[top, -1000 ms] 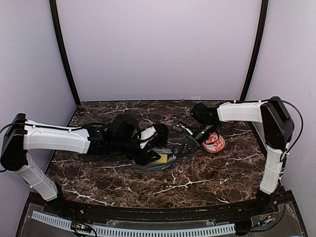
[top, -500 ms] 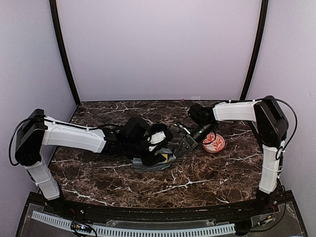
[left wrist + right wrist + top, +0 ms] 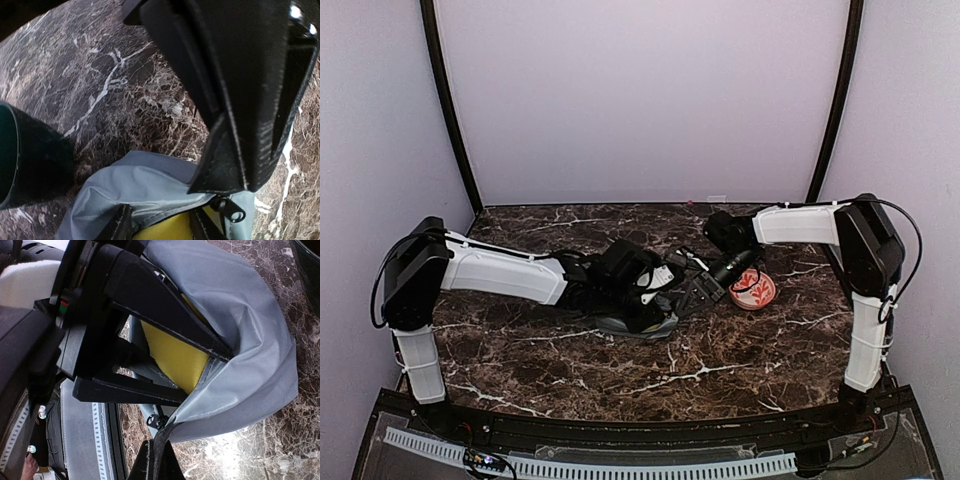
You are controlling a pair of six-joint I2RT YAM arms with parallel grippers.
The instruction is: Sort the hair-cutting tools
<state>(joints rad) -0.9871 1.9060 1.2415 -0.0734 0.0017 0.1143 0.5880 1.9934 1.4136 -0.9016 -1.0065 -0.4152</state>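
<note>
Top view, left gripper [image 3: 648, 303]: reaches in from the table's left edge to mid-table, down on the grey pouch [image 3: 635, 327]; its spread cannot be read here.
Top view, right gripper [image 3: 692, 297]: just right of the pouch, between it and the red-and-white plate [image 3: 756, 290], which sits toward the table's right edge.
Top view, hair-cutting tools: not made out; the arms cover mid-table, so their place cannot be told.
Top view, risk: both wrists crowd one spot; judged liable to knock together or shove the plate if either swings.
Top view, surface and room: table [image 3: 720, 370] of dark marble with white veins; pale lilac walls [image 3: 640, 100]; black posts [image 3: 448, 110] at the far corners.
Left wrist, pouch: grey fabric mouth under its own black finger [image 3: 235, 100]; dark green cup [image 3: 25, 165] just beside the pouch.
Left wrist, risk: the cup could tip if the pouch is dragged that way.
Right wrist, left fingers [image 3: 165, 320]: spread apart inside the pouch mouth, yellow lining [image 3: 172, 355] between them.
Right wrist, right gripper: pressed together on the pouch's rim, beside the zipper pull [image 3: 155, 421].
Right wrist, risk: a thin pinch on slack fabric could slip, and the mouth would then sag.
Right wrist, tools: none seen in the pouch.
</note>
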